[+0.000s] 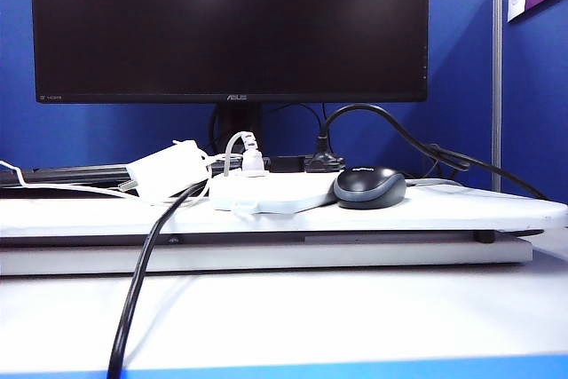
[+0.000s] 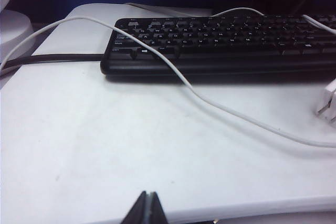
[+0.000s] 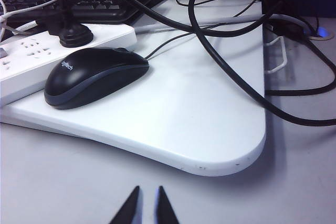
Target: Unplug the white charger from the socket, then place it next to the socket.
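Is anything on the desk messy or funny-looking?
Yes. The white charger lies tilted beside the socket, and a thin white cable trails loosely across the keyboard. Nothing looks broken.

white charger (image 1: pixel 167 171): tilted, beside socket | socket (image 1: pixel 273 191): flat, white

Bright, bluish pictures, soft in every view

Exterior view: ceiling lights flare at one o'clock above the dark monitor (image 1: pixel 229 24), while the white worktop (image 1: pixel 479 210) glows evenly. The keyboard (image 2: pixel 220 45) casts a dark band at six o'clock beneath itself; the mouse (image 3: pixel 94 77) carries a soft sheen. Both wrist views darken toward twelve o'clock, and near pincer tips blur.
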Motion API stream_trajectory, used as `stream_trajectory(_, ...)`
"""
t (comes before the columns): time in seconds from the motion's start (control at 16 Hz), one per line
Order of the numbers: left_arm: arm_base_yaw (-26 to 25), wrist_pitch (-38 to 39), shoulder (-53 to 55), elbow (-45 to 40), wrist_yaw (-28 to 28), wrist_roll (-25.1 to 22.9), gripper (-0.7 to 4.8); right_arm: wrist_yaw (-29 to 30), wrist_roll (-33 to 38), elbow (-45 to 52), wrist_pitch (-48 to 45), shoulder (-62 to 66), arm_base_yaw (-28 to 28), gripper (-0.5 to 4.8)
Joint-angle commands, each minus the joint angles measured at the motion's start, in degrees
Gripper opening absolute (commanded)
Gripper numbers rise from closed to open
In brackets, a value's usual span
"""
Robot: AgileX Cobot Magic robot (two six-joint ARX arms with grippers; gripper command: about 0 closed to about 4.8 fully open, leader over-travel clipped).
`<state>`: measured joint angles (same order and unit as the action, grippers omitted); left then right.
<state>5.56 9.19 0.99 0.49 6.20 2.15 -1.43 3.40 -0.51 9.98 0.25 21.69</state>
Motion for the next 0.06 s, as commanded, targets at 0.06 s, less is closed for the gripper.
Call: stream_trajectory(0.06, 0.0, 0.9, 0.0, -0.1, 0.0, -0.2, -0.04, 0.1, 0.0, 0.2, -0.3, 0.0, 0.0, 0.45)
